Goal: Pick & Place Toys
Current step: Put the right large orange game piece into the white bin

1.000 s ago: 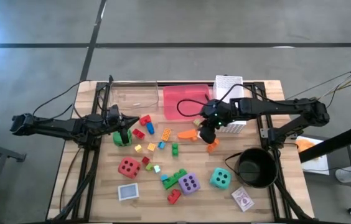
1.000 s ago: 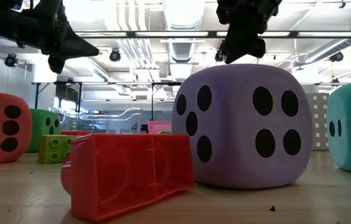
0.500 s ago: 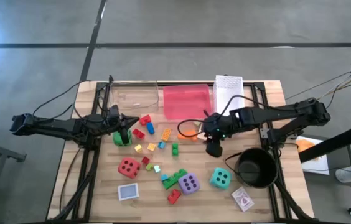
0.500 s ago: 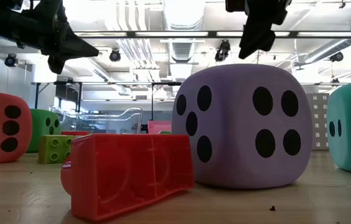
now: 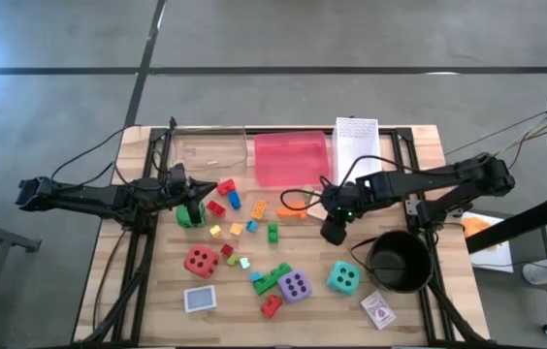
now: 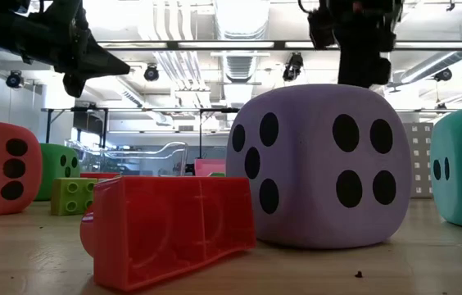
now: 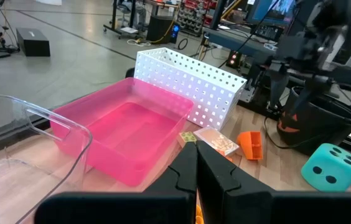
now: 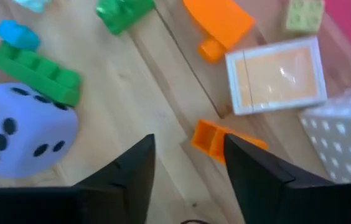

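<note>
R gripper (image 5: 333,231) hovers centre-right of high view, jaws apart, empty; small orange brick (image 8: 216,138) lies on the wood between its fingers. L gripper (image 5: 217,187) at centre-left, jaws closed, empty, above green die (image 5: 191,213). Purple die (image 5: 295,285), teal die (image 5: 342,278), red die (image 5: 200,261) sit lower centre.

Pale wood-plank table (image 5: 138,291) w/ visible grain, matt soft-looking purple die (image 6: 321,164), glossy red plastic brick (image 6: 169,225), translucent pink plastic tray (image 7: 116,134), clear plastic bin (image 7: 14,155), white perforated basket (image 7: 191,81), matt black grippers.
</note>
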Robot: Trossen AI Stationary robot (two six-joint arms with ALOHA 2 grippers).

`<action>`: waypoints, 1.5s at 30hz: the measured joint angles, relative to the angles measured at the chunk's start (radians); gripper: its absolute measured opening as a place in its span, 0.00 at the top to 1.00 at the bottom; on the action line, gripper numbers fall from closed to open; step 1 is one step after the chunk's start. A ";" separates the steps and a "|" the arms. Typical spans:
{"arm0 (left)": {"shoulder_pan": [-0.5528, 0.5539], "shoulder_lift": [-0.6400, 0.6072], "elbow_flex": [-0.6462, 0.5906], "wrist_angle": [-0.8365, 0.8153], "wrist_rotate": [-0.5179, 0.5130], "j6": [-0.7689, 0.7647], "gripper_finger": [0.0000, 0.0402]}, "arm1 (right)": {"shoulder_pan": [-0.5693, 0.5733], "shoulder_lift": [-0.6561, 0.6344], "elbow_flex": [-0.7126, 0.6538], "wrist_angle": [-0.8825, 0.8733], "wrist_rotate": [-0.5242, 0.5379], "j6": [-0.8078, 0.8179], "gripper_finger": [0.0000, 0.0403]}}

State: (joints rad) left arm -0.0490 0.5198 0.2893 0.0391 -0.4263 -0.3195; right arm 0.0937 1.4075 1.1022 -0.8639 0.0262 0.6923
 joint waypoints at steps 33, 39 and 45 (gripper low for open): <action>0.000 0.000 0.000 -0.005 0.000 -0.001 0.99 | 0.002 0.138 -0.164 0.018 0.160 0.165 0.13; 0.000 0.000 0.000 -0.011 0.000 -0.001 0.99 | 0.003 0.187 -0.152 0.009 0.177 0.173 0.19; 0.000 0.000 0.000 -0.016 0.000 -0.001 0.99 | 0.003 0.186 -0.148 0.007 0.183 0.177 0.41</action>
State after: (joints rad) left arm -0.0490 0.5198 0.2890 0.0235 -0.4263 -0.3202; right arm 0.0963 1.5936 0.9546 -0.8573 0.2089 0.8692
